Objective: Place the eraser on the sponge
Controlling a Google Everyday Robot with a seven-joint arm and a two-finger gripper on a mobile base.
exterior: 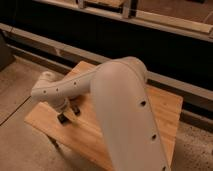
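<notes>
My white arm [120,105] reaches across the wooden table [165,107] from the lower right and covers most of its middle. My gripper [69,114] hangs low over the table's left part, just above the wood near the left corner. Neither the eraser nor the sponge shows in this view; the arm may be hiding them. I cannot make out anything in the gripper.
The table stands on a speckled floor [20,90]. A dark wall with a pale rail [60,47] runs behind it. The table's left edge [37,125] and front edge lie close to the gripper.
</notes>
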